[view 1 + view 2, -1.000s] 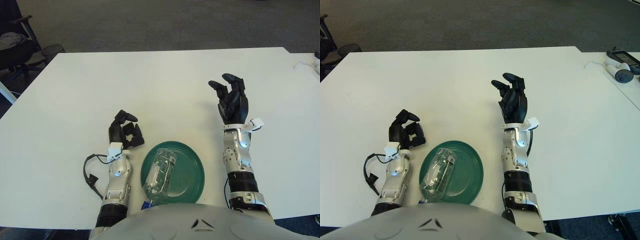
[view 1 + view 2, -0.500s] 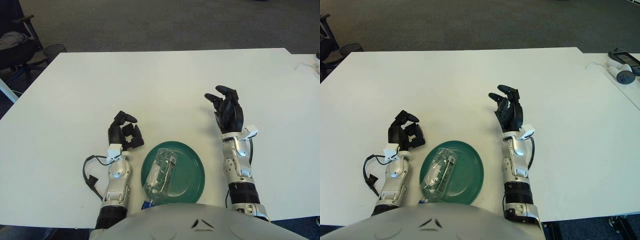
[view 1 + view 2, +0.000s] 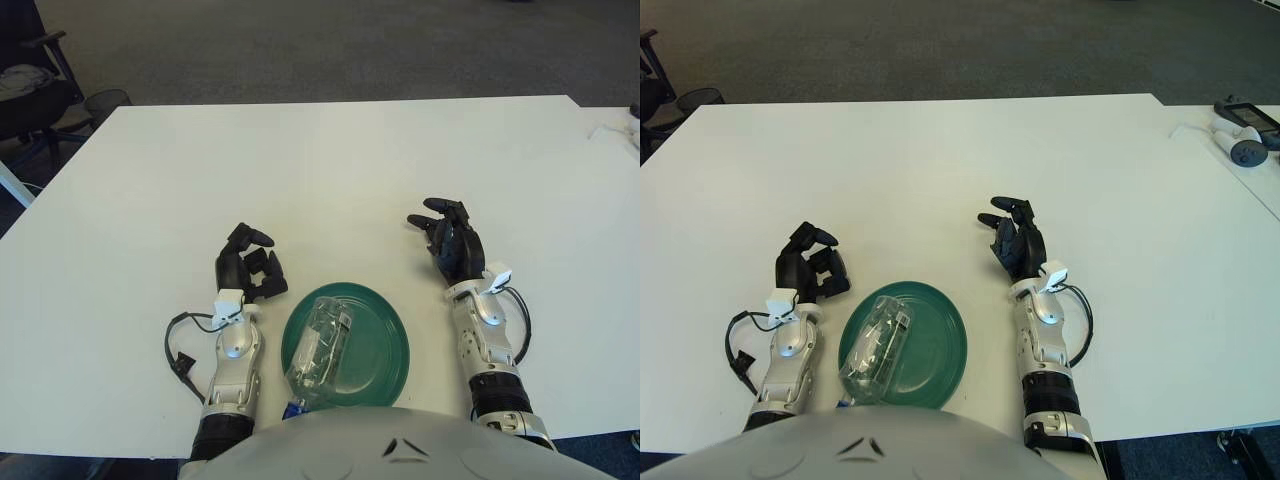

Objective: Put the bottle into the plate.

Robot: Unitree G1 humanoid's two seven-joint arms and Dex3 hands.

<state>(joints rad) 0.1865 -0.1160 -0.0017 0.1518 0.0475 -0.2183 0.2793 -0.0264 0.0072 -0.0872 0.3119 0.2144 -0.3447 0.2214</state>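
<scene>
Fingers on our right hand (image 3: 449,243) are spread loose and slightly bent, gripping nothing; the black hand sits low over the white table (image 3: 330,170), just to the right of the plate and a little beyond its far edge. Our left hand (image 3: 250,268) has its black fingers curled inward toward the palm, also holding nothing, and it rests on the table just beside the plate's upper left rim.

Between our two forearms lies the round dark green plate (image 3: 381,352), near the table's front edge and close to our torso. The clear plastic bottle (image 3: 320,345) lies on its side in the left half of the plate, its length running from the far rim toward us. Its blue cap (image 3: 292,407) end pokes out past the near rim, partly hidden behind our grey chest cover (image 3: 400,445), so most of the bottle's body sits in the plate while the neck overhangs.

A black cable (image 3: 183,344) loops on the table beside our left forearm. At the far left, off the table, we see a black office chair (image 3: 30,85) and a dark wire waste basket (image 3: 104,101) on the grey carpet. At the far right of the right eye view, a small grey device (image 3: 1238,122) with a white cord lies on a neighbouring table.
</scene>
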